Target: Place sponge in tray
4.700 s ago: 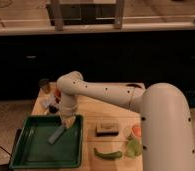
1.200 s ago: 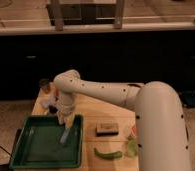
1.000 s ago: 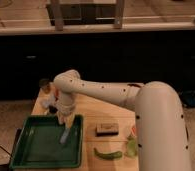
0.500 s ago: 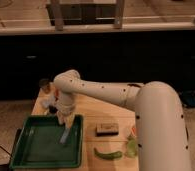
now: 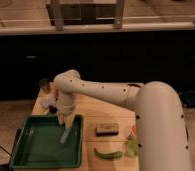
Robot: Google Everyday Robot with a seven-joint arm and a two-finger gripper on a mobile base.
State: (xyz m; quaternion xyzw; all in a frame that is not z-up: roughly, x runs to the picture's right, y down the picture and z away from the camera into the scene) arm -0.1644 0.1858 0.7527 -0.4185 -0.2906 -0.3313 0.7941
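The dark green tray (image 5: 36,150) lies at the front left of the wooden table. The sponge (image 5: 65,136), a small pale grey-blue slab, is inside the tray's right half, tilted, its lower end near the tray floor. My gripper (image 5: 66,121) points down over the tray's back right part, directly above the sponge's upper end and touching or nearly touching it. The white arm (image 5: 106,92) reaches in from the right.
A tan block with a dark lower side (image 5: 107,129) lies right of the tray. A green vegetable-like item (image 5: 108,154) and a pale green and orange item (image 5: 132,145) lie at the front. A small dark-topped container (image 5: 45,86) and a white object (image 5: 47,102) stand at the back left.
Since the earliest frame the gripper and the sponge have shifted slightly right over the tray. Over the last second nothing has visibly moved.
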